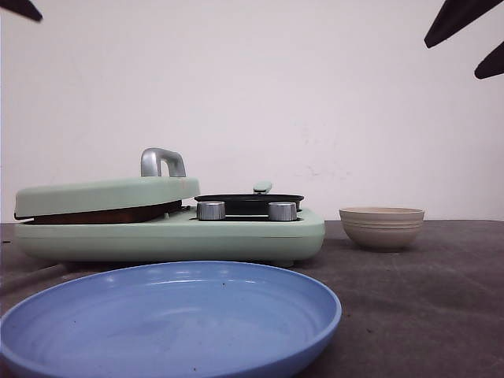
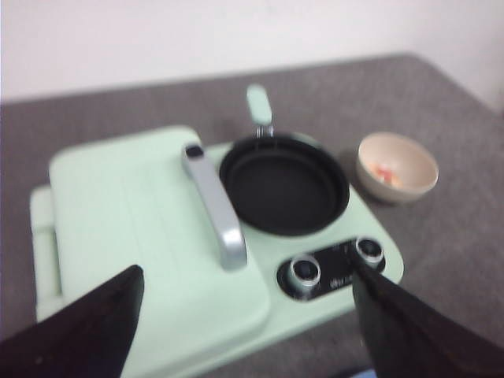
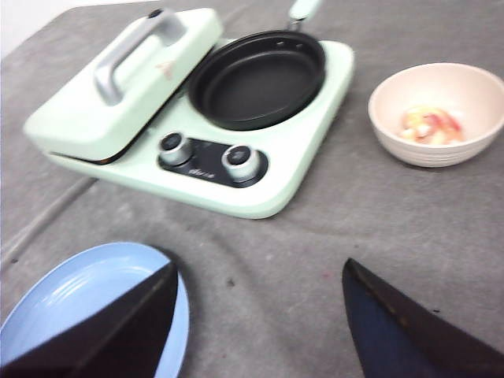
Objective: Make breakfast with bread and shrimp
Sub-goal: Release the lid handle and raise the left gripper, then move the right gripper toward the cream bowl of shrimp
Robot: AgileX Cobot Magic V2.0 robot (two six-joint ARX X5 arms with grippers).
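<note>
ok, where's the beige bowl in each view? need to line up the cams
Front: beige bowl at right, on the table beside the green cooker.
Left wrist: bowl at right, past the black pan; pinkish food inside.
Right wrist: bowl at upper right, food visible.
Shared landmark: the two silver knobs on the cooker's front.

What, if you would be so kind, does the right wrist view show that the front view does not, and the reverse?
Only the right wrist view looks down into the beige ceramic bowl, showing pinkish-orange pieces of food inside, and into the bare round black frying pan. The front view shows more of the round blue plastic plate, and only it shows the bowl's ribbed outer wall. Both show the mint-green breakfast maker with its lid closed, its silver handle and two silver knobs. No bread is visible in either.
</note>
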